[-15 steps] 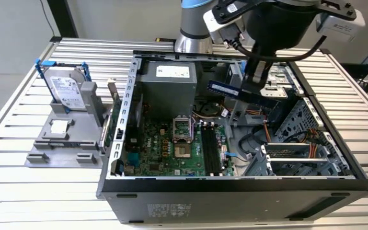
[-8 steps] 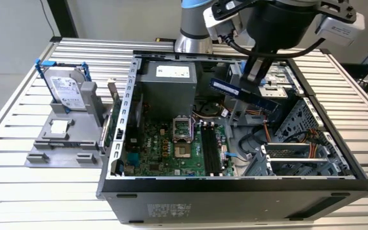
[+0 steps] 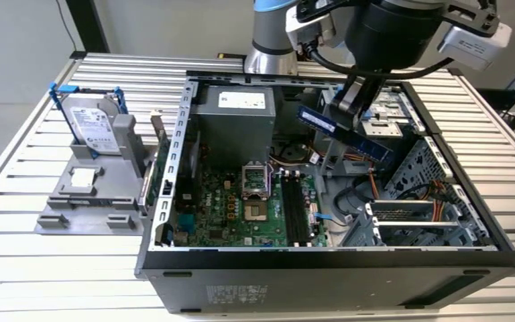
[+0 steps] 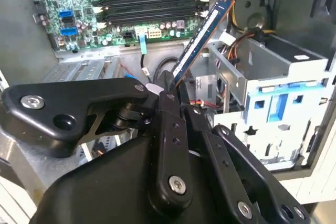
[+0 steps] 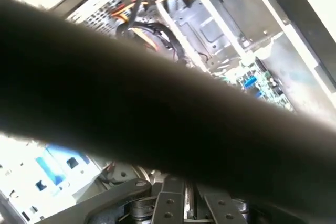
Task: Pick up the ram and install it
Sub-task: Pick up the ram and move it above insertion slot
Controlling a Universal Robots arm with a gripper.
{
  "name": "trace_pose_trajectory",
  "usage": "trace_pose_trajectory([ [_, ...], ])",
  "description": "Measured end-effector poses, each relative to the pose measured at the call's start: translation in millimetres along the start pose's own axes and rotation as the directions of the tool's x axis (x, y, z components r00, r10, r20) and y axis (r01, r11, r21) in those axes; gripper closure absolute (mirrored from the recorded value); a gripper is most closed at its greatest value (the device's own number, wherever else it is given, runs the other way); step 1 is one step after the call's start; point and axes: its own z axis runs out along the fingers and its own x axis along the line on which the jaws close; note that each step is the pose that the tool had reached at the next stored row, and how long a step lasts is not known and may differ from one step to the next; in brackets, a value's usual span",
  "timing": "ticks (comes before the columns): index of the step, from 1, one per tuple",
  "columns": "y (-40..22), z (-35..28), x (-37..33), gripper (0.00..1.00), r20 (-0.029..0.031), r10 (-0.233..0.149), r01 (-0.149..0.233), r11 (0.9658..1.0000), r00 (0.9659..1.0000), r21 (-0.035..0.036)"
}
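My gripper [image 3: 351, 111] hangs over the open computer case [image 3: 329, 258], shut on the ram [image 3: 338, 131], a long narrow blue-and-dark stick held tilted above the case's middle. In the second wrist view the ram [image 4: 202, 32] sticks out from between the black fingers [image 4: 169, 103] and slants towards the long black memory slots [image 4: 149, 4] on the green motherboard. In the exterior view these slots [image 3: 294, 208] lie below the stick, nearer the case's front. A broad dark blurred band [image 5: 157, 108] crosses the first wrist view above the gripper's linkage [image 5: 168, 203].
A silver-labelled hard drive [image 3: 92, 124] in a blue frame stands on a grey fixture [image 3: 88, 194] at the exterior view's left. Inside the case are the power supply [image 3: 231, 121], the processor socket [image 3: 255, 184], orange and yellow cables [image 3: 369, 181] and a metal drive cage [image 3: 418, 215].
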Motion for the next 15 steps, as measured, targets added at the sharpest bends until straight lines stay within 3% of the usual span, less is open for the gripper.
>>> trace_pose_trajectory([
  [3,0.0,0.2,0.0,1.0,-0.0016,0.054,-0.054,0.9985,0.9985,-0.0018],
  [7,0.0,0.5,0.0,1.0,-0.0038,0.122,-0.122,0.9925,0.9925,-0.0039],
  [11,0.0,0.8,0.0,1.0,-0.006,0.192,-0.192,0.9814,0.9814,-0.006],
  [15,0.0,1.1,0.0,1.0,-0.0085,0.26,-0.261,0.9654,0.9654,-0.0079],
])
